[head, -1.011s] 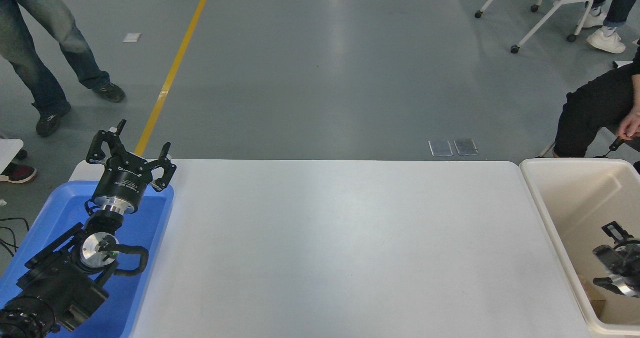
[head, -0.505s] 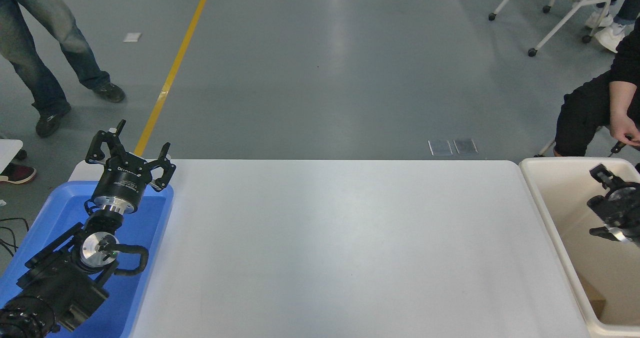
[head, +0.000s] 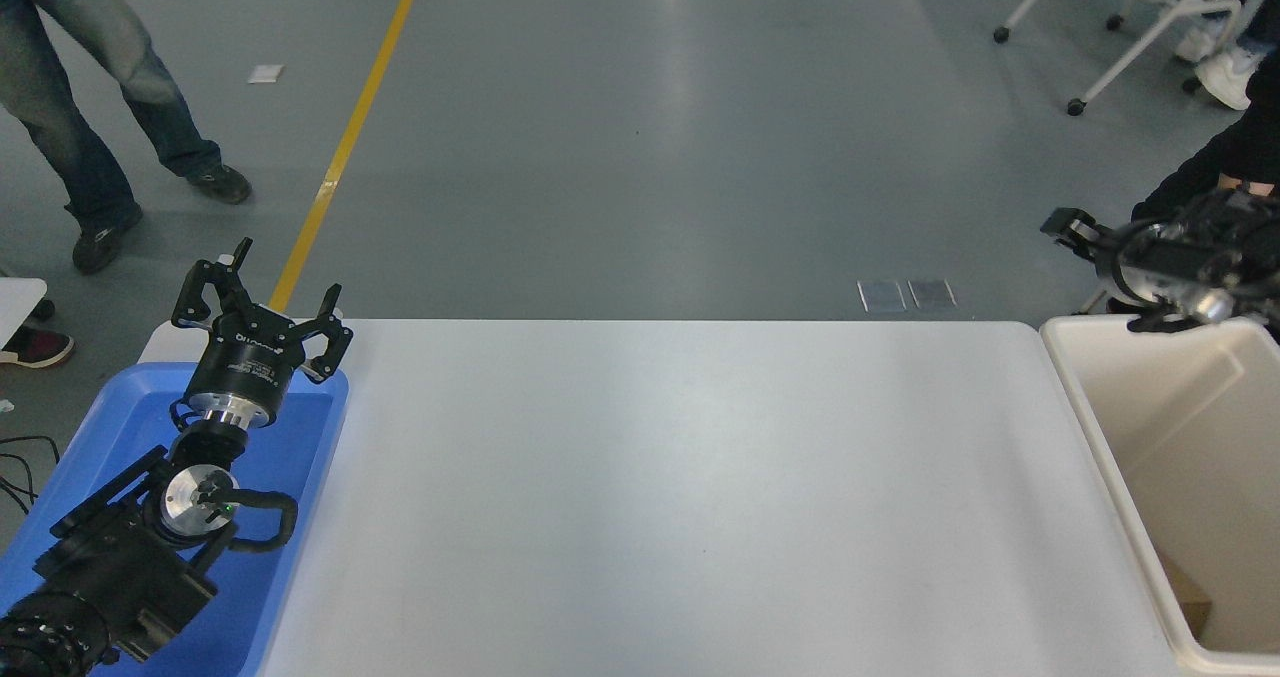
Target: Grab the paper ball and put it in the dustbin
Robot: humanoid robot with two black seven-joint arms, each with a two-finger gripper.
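The dustbin (head: 1190,427) is a cream-white bin at the table's right end. A tan crumpled piece, the paper ball (head: 1186,593), lies low inside it by the near left wall, partly hidden by the rim. My right gripper (head: 1100,275) hangs blurred above the bin's far edge. It is open and holds nothing. My left gripper (head: 262,302) is open and parked over the blue tray at the lower left.
A shallow blue tray (head: 305,457) lies at the table's left end under the left arm. A person in jeans (head: 90,87) stands at the far left. A seated person in black (head: 1225,157) is right behind the right gripper, by a wheeled chair (head: 1130,17).
My right gripper has risen from deep inside the dustbin to above its far edge, moving up and away from me. The seated person has shifted. The left arm has not moved.
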